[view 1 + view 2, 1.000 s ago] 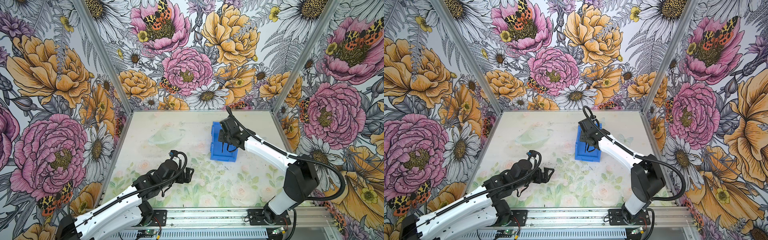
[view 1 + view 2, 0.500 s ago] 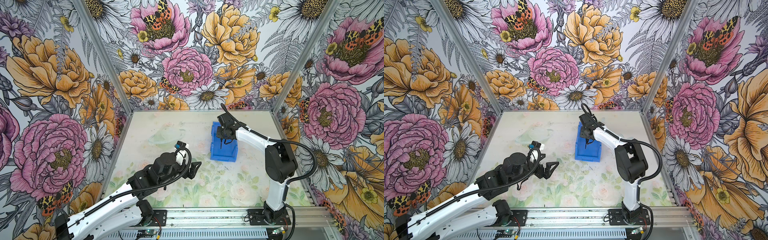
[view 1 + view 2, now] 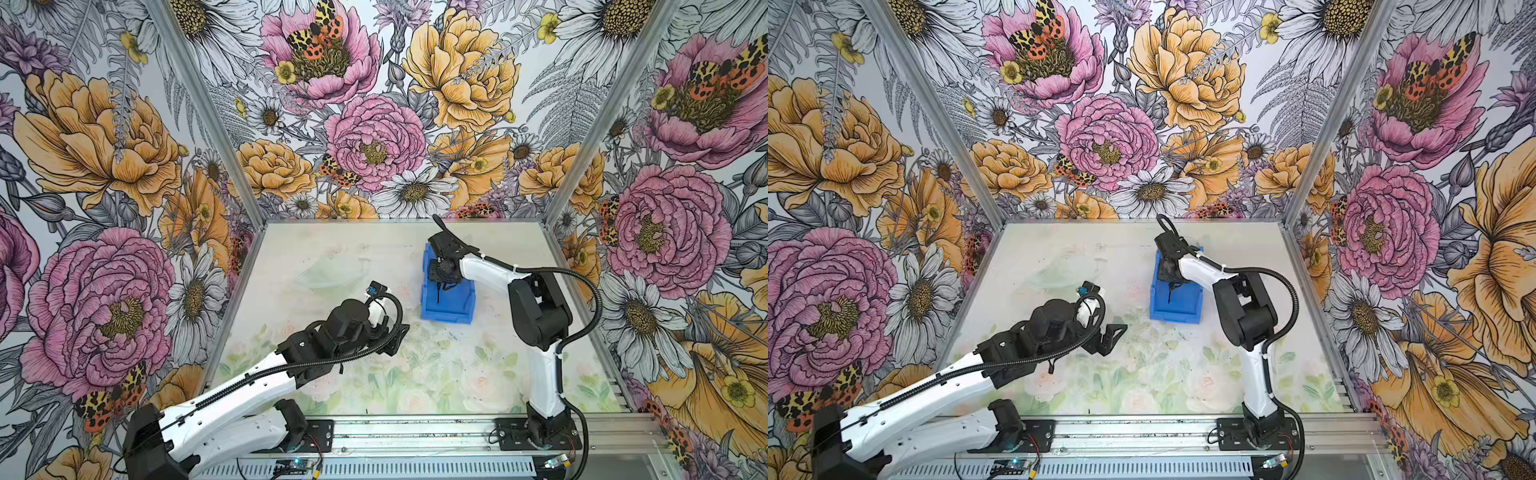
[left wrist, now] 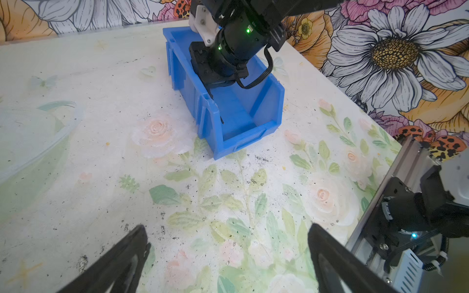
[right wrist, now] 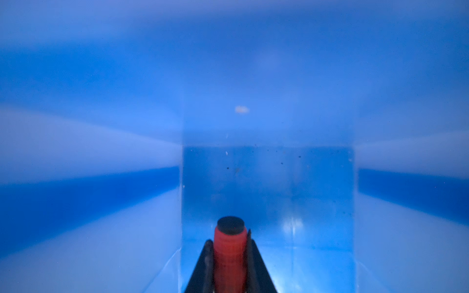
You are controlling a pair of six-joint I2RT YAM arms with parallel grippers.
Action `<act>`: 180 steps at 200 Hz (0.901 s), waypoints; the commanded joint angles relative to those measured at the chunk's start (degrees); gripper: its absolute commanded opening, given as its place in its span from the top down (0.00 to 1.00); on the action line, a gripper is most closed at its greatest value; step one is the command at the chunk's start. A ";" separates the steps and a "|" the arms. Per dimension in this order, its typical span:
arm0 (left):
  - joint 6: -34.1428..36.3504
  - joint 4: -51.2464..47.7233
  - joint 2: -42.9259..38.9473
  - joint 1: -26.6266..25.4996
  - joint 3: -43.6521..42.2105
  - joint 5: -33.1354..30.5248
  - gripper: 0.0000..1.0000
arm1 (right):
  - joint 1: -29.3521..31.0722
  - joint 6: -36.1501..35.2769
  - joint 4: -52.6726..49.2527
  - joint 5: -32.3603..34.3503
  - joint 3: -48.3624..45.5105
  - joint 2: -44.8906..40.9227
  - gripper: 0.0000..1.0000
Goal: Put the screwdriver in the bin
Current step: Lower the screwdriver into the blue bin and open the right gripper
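R gripper (image 5: 229,241) clenched on red screwdriver (image 5: 229,261) handle | screwdriver inside blue bin (image 3: 446,313), not yet let go | L gripper (image 4: 225,228) spread, empty | risk: shaft near side wall, could snag on release or slide out the low front

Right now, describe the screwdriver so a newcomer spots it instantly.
Find the blue bin on the table, right of centre. The right end effector reaches into it, shut on the screwdriver. Amid blue and black, it alone has a short red-orange handle and slim dark shaft.
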 commanded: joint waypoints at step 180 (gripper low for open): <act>-1.90 2.15 -1.29 -0.33 -0.18 -1.05 0.01 | -0.35 -0.08 1.44 -0.01 0.98 2.67 0.76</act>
